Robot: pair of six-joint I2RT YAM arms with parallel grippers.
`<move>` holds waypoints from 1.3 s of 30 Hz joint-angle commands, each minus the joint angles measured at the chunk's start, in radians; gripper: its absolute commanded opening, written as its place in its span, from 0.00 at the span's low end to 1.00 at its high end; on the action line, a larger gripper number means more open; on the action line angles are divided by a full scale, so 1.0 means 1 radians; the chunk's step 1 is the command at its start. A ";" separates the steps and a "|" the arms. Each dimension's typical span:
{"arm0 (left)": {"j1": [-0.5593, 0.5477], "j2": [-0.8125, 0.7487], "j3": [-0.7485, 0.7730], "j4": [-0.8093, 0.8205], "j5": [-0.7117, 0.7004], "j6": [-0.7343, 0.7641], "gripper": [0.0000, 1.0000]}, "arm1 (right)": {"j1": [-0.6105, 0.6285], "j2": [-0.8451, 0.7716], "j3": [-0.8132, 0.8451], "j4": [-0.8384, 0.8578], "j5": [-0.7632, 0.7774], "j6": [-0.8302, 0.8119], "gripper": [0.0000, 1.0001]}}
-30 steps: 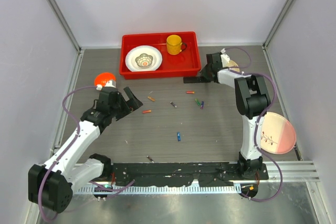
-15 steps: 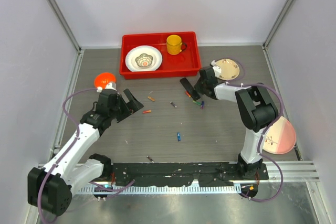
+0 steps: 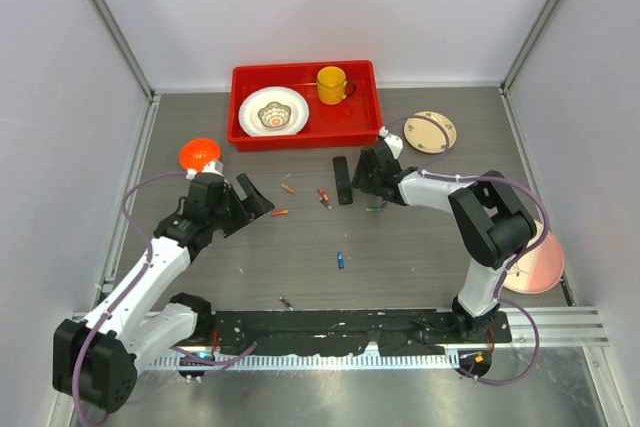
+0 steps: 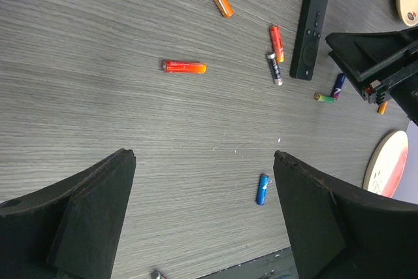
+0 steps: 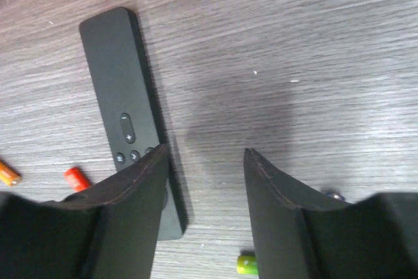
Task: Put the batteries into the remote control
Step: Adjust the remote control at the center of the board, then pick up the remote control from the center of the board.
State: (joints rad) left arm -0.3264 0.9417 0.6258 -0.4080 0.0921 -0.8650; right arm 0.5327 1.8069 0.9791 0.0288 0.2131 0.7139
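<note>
Lying seemingly unheld: remote control (image 3: 343,179).

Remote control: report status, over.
Left tool open, empty. Right tool open, not gripping. Remote control flat on table alongside it, buttons up. Batteries loose nearby.

Two arms, same build: left arm (image 3: 150,267) and right arm (image 3: 430,187) have white link shells and black joints. A thin purple cable (image 3: 124,209) loops along each. Fingers (image 4: 88,210) are matte black wedges. Black bases sit on a black mounting rail (image 3: 330,330).
</note>
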 commanded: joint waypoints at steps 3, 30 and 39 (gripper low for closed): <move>-0.002 -0.015 0.003 0.046 0.020 -0.002 0.90 | 0.044 -0.035 0.076 -0.121 0.058 -0.181 0.66; 0.000 -0.034 0.018 0.014 0.026 0.014 0.90 | 0.139 0.206 0.389 -0.379 0.115 -0.410 0.54; -0.002 -0.055 0.037 -0.017 0.021 0.029 0.90 | 0.142 0.149 0.398 -0.431 0.062 -0.513 0.11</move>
State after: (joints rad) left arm -0.3264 0.9077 0.6258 -0.4229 0.0998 -0.8558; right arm 0.6712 2.0029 1.3487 -0.3359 0.3077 0.2798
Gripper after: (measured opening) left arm 0.904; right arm 0.472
